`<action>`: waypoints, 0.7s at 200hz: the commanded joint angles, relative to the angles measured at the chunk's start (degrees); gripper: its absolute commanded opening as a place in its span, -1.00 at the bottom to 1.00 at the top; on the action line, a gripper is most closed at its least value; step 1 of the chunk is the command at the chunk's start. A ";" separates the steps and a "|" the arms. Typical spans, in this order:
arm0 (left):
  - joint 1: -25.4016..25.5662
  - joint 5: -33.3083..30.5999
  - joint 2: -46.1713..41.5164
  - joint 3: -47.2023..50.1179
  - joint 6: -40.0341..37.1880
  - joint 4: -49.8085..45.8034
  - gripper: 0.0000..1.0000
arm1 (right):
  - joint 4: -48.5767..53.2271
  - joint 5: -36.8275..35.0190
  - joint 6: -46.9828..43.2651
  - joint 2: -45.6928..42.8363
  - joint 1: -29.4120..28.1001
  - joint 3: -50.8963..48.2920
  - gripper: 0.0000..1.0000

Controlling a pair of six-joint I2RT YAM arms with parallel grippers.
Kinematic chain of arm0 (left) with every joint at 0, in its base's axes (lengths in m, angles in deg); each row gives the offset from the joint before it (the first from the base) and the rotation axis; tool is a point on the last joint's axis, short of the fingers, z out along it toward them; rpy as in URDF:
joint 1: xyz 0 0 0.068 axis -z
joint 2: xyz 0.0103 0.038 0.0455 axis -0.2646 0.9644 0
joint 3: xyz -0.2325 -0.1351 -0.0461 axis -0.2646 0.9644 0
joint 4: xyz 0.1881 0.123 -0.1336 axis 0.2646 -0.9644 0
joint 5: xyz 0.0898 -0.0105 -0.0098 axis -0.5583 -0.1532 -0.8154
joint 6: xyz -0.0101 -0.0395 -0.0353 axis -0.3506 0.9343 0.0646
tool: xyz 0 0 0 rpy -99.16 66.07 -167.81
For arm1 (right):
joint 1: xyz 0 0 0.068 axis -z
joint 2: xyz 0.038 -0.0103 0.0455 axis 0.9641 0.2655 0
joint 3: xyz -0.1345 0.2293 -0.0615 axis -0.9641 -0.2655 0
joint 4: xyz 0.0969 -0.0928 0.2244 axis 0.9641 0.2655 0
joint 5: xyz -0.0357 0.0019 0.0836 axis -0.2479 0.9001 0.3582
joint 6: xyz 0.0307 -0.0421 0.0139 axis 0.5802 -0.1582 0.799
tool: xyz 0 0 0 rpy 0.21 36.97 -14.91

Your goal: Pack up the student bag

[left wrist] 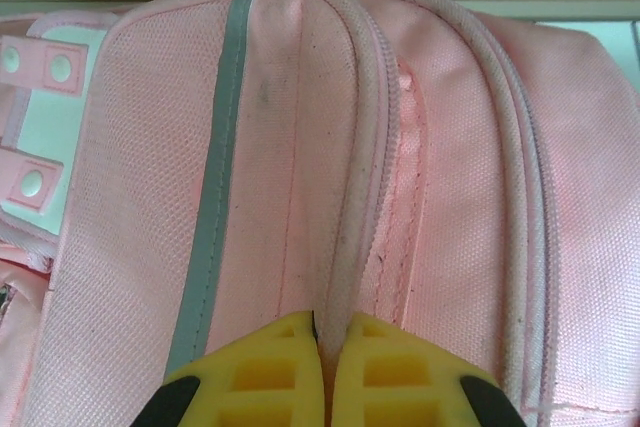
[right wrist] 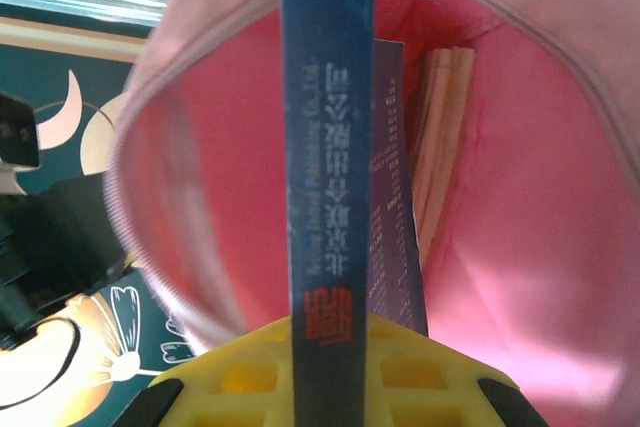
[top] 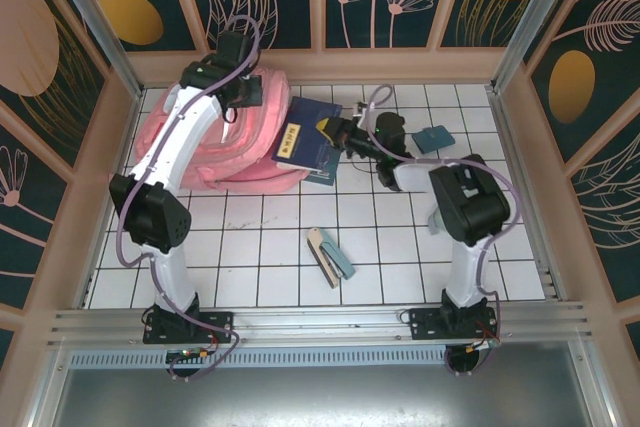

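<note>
Table [top: 420,247] is a white tile grid. Bag [top: 215,147] lies on its side at the far-left corner, mouth facing the table's middle. Left arm reaches over it toward the far edge, and the left gripper [top: 243,89] sits on the top rim. Its wrist view shows the fingers [left wrist: 270,367] clenched tight on the piped ridge beside the zip, fabric pinched between the pads with no gap. Likely purpose: lift the rim so the mouth gapes. It seems to work, since the right wrist view looks straight into the open pink interior of the bag [right wrist: 560,197]. Right gripper [top: 342,133] reaches in from the right side, holding a blue book [top: 305,147] at the mouth. In its own view the book [right wrist: 325,127] stands spine-on, clamped at its near end between the yellow fingers [right wrist: 240,377], which are parted only by the book's thickness. Edge-on hold is presumably so it slides in parallel to what's inside: a second dark book [right wrist: 392,197] just beside it, then something tan [right wrist: 445,147], can't tell what. Unpacked on the table: a tan-and-teal item [top: 330,255] near the middle toward the near edge, and a small teal item [top: 433,139] toward the far right, well apart from the bag.
</note>
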 commanded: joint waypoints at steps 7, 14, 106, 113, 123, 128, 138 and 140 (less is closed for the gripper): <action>-1.85 6.97 -6.31 -2.43 2.55 6.34 -1.00 | -8.63 -0.69 5.09 6.78 -3.17 10.40 -1.00; -2.36 8.11 -6.78 -2.31 2.90 6.61 -1.00 | -8.55 -0.76 5.69 8.80 -3.76 12.95 -1.00; -4.38 14.48 -9.53 0.68 5.29 9.60 -1.00 | -2.75 -8.29 9.47 28.34 -11.28 40.06 -1.00; -4.45 14.56 -9.65 0.94 5.37 9.68 -1.00 | -1.84 -9.40 9.69 29.77 -11.78 41.94 -1.00; -4.42 14.79 -9.83 1.36 5.51 9.83 -1.00 | -0.25 -11.05 9.71 31.81 -12.48 44.98 -1.00; -4.41 14.87 -9.92 1.55 5.52 9.82 -1.00 | 0.63 -11.94 9.78 32.82 -12.85 46.40 -1.00; -4.38 14.91 -10.15 1.85 5.63 9.97 -1.00 | 2.97 -13.76 9.72 34.96 -13.44 50.13 -1.00; -4.37 14.94 -10.19 1.93 5.61 10.04 -1.00 | 3.68 -14.08 9.60 35.49 -13.58 50.88 -1.00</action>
